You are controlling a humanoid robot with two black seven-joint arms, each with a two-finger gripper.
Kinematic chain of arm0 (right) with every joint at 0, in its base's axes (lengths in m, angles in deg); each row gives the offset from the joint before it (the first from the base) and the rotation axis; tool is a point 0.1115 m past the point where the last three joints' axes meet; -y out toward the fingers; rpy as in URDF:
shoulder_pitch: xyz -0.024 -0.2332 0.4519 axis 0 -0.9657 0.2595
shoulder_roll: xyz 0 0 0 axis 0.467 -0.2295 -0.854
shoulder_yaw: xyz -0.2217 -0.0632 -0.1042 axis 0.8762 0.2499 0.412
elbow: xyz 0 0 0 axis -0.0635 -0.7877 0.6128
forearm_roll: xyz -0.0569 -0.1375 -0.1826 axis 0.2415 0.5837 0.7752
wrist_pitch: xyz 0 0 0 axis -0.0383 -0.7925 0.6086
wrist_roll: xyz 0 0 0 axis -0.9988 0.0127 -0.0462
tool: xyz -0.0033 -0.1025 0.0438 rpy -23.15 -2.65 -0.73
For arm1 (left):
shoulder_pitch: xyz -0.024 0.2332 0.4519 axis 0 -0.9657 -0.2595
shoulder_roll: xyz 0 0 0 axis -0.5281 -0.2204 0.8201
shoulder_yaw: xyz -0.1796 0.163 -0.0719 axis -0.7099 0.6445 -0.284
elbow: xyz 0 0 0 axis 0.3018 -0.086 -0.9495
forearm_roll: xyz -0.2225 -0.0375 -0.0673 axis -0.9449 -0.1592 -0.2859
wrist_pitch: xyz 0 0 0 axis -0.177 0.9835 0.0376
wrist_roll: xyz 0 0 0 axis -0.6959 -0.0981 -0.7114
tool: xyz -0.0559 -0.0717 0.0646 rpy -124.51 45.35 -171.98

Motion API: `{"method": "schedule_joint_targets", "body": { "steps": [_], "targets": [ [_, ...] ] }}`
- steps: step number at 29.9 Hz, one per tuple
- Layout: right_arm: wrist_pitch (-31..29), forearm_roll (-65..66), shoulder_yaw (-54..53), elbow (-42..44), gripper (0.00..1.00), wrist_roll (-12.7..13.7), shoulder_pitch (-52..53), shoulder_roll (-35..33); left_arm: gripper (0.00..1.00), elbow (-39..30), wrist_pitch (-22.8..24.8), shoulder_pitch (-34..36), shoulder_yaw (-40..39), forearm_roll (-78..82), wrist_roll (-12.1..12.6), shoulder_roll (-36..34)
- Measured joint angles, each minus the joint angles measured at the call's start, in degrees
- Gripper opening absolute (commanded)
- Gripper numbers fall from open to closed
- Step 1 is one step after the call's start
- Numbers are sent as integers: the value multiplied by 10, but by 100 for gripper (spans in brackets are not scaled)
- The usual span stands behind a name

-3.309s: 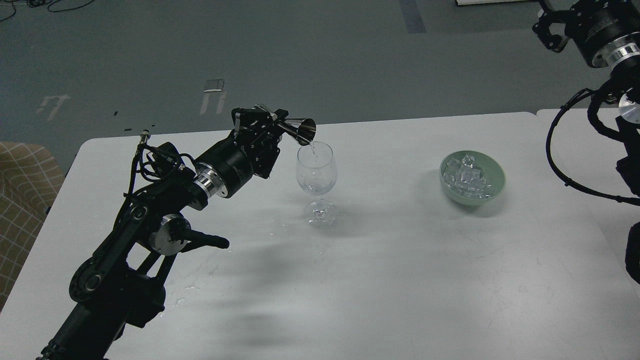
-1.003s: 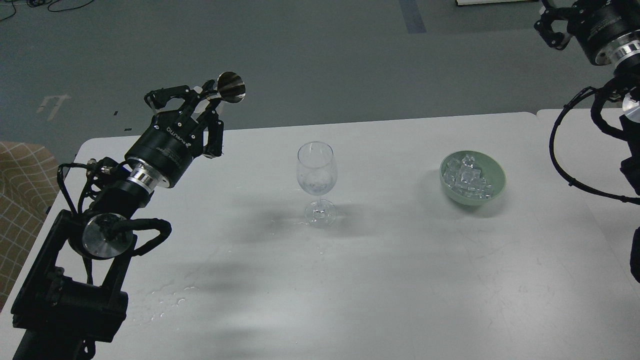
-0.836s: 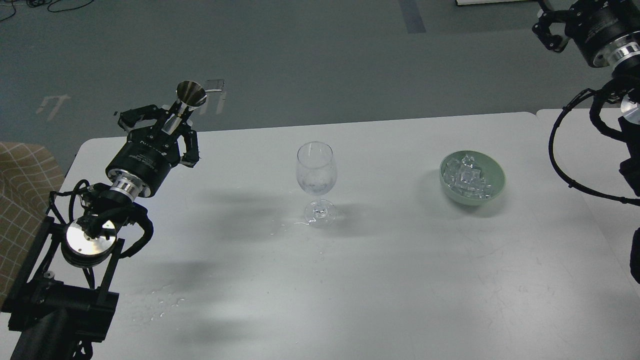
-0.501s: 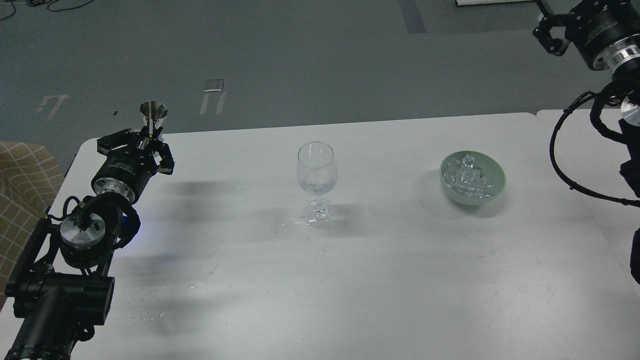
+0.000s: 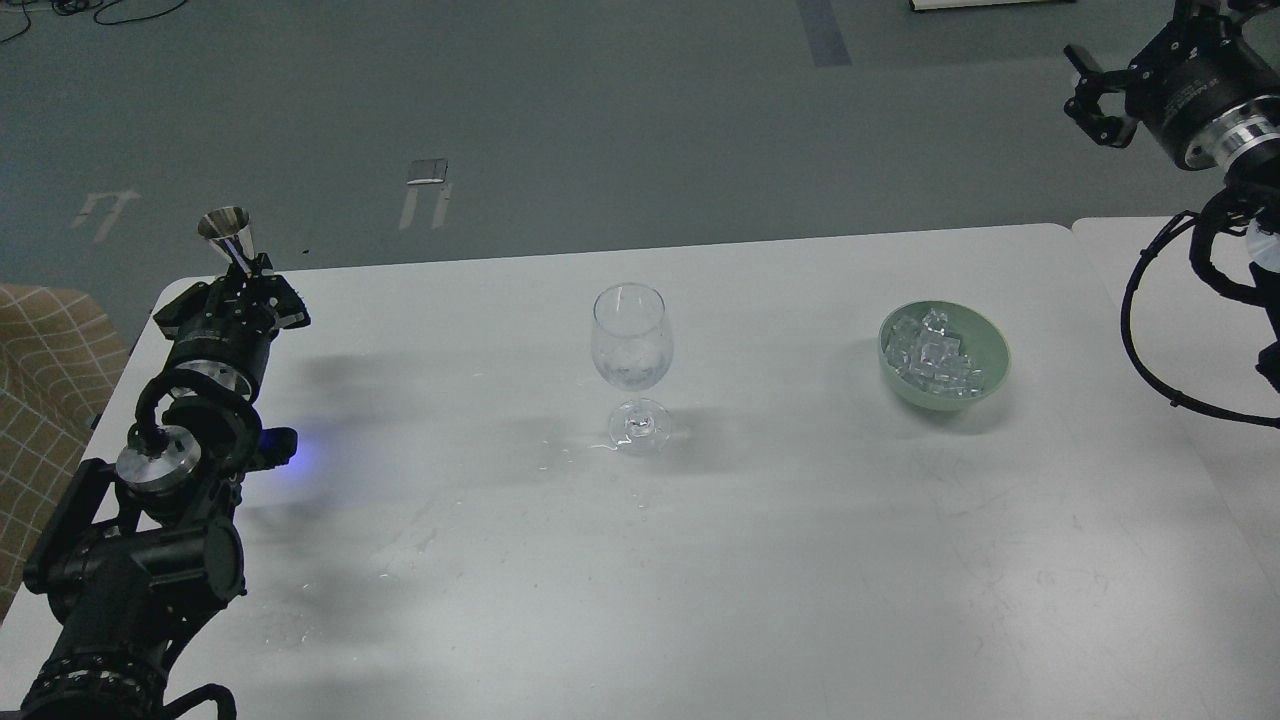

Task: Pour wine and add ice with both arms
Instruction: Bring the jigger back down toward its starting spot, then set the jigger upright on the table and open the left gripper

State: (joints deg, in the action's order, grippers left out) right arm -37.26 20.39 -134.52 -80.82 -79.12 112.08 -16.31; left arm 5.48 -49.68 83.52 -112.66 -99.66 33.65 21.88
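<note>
The jigger [image 5: 226,228] is being clamped upright by the left gripper [image 5: 243,290] at the bench [image 5: 760,560] edge (drop risk); the right gripper [image 5: 1098,100] is open and empty.

Right end effector [image 5: 1100,100] perhaps half-cropped

White table [image 5: 800,560] on grey floor [image 5: 620,110]. Beige checked cloth [image 5: 40,370] at its left edge. Water droplets [image 5: 330,590] on near-left tabletop. Second white table [image 5: 1150,290] abuts right.
</note>
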Motion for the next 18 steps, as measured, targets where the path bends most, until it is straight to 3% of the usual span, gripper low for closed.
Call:
{"method": "schedule_joint_targets", "body": {
  "steps": [7, 18],
  "targets": [
    [0, 0, 1, 0, 100, 0, 2, -1, 0, 3, 40, -24, 5, 5, 2, 27],
    [0, 0, 2, 1, 100, 0, 0, -7, 0, 8, 48, -31, 37, 12, 4, 31]
  ]
}}
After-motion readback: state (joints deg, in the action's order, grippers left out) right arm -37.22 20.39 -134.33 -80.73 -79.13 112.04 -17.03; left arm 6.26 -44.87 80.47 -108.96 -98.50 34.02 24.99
